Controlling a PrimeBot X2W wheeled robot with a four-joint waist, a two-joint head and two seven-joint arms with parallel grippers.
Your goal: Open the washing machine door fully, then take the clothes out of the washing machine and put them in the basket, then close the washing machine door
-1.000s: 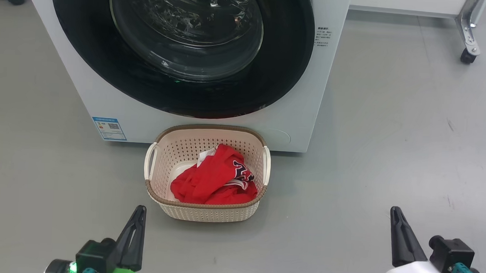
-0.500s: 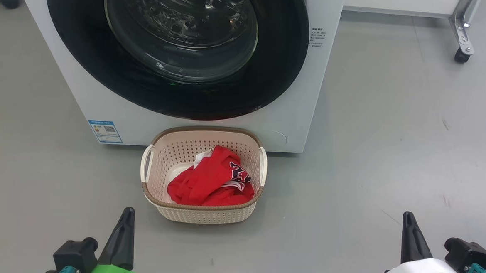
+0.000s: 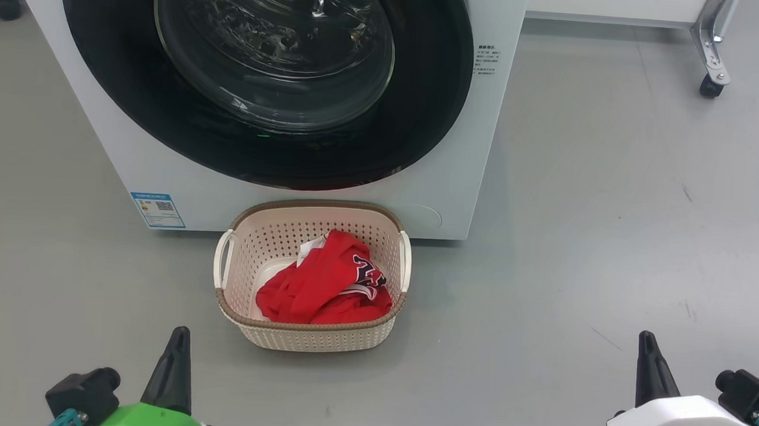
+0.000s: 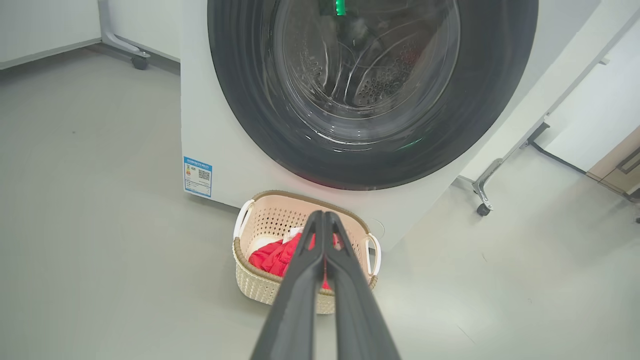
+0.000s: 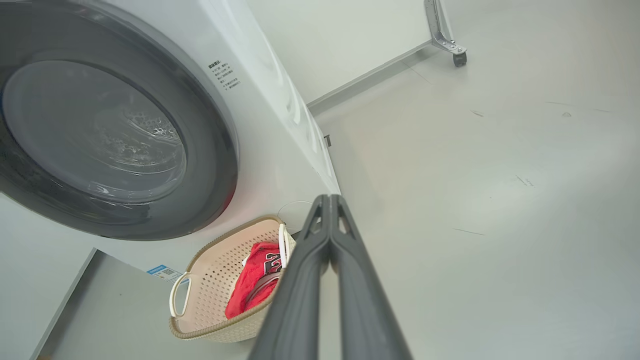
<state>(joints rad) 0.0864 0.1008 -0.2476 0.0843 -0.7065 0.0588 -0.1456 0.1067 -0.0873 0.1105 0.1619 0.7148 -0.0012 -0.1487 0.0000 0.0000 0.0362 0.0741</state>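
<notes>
The door (image 3: 263, 77) is seen lying flat against the front of the machine (image 3: 466, 178), so it is judged shut; through its glass the steel drum is made out. The basket (image 3: 311, 340) is set on the floor (image 3: 579, 249) just in front of the machine, under the low edge of the door, with its long axis running left to right along the machine's front. The clothes (image 3: 323, 288) are heaped inside it, toward its right side, with some bare bottom left at the near left.

The left gripper (image 3: 179, 335) is held low at the near left, with its fingers pressed together and nothing pinched; in the left wrist view they are aimed straight at the basket. The right gripper (image 3: 647, 340) is held at the near right, well apart from the basket, pressed together likewise and empty. The basket lies far and to the right of the left gripper, far and to the left of the right one, and the left arm is the nearer.

All three steps are judged done, so no further reach is called for. Only bare floor is found between grippers and basket; a blue label (image 3: 157, 209) is stuck at the machine's low left, and a wheeled frame (image 3: 708, 84) is stood at the far right, out of the way
</notes>
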